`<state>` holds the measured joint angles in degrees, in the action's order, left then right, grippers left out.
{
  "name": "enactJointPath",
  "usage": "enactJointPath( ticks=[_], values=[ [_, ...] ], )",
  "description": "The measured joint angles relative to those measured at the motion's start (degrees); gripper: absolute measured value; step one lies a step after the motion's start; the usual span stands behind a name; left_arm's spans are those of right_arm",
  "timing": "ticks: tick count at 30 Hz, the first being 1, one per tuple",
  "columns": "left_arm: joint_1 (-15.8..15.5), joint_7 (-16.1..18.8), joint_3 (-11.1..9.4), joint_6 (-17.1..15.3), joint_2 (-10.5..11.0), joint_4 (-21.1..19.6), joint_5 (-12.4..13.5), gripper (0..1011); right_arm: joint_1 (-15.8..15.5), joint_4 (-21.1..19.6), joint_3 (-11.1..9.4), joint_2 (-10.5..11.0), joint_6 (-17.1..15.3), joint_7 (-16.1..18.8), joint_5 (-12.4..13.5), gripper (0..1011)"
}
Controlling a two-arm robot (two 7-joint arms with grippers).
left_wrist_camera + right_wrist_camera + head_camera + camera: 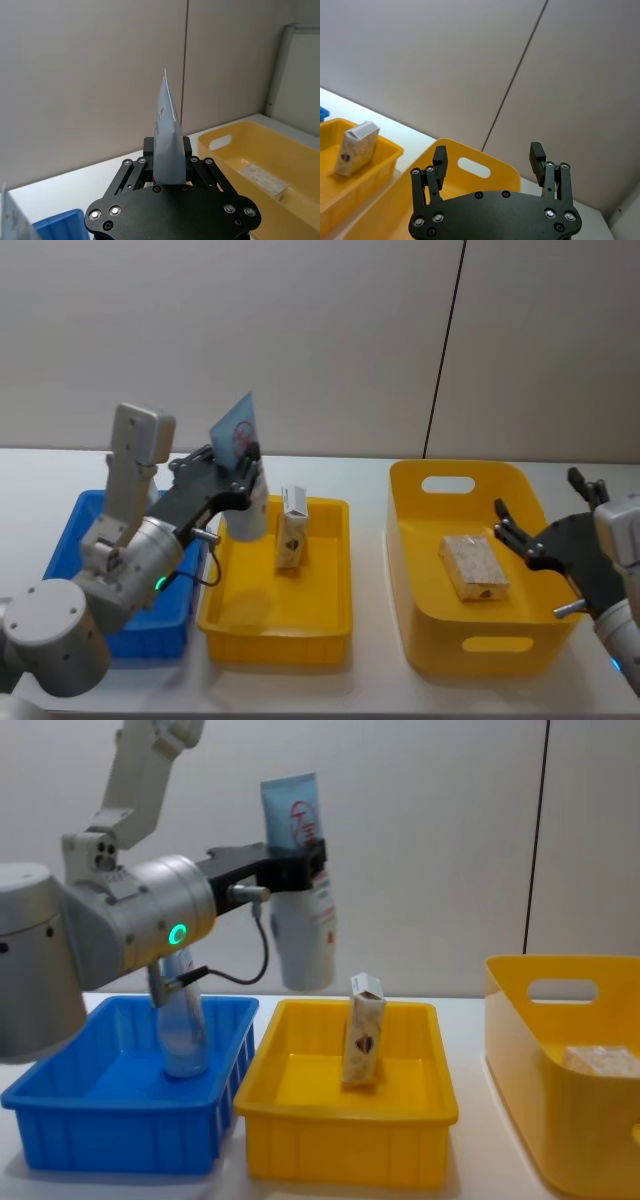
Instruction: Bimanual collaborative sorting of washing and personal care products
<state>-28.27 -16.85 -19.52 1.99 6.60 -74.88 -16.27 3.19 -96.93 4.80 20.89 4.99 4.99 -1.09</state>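
A: bins?
B: tall yellow plastic tub (430,650) holds flat speckled carton (473,566), shallow yellow plastic tray (275,645) holds upright speckled carton (292,530)
A: arms?
B: left end effector (305,865) clamped on white squeeze tube (305,940) above tray's rear; right end effector (488,152) spread open over tub

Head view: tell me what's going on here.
The left end effector grips a white tube, cap down, above the left rim of the small yellow tray, where a carton stands upright. The right end effector hangs open over the large yellow bin, which holds a second carton lying flat. A pale tube stands in the blue bin.
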Motion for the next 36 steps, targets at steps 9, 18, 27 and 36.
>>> enactJointPath(
  ticks=[9,18,27,36],
  values=[
    [-0.95,-2.11,-1.45,0.76,-0.68,0.23,-0.87,270,2.94,1.65,2.06,0.43,-0.41,5.31,1.39,1004],
    [-1.33,-3.10,-2.40,1.18,-0.88,0.04,-1.51,270,5.70,3.54,3.79,0.44,-0.88,11.76,5.76,1004],
    [-1.48,-3.63,-3.12,1.46,-0.91,-0.33,-2.08,270,7.68,5.06,5.36,0.19,-1.44,17.23,10.18,1004],
    [-1.53,-4.10,-3.86,1.63,-0.81,-0.96,-2.73,270,9.54,6.53,7.09,-0.18,-2.27,22.17,14.52,1004]
  ],
)
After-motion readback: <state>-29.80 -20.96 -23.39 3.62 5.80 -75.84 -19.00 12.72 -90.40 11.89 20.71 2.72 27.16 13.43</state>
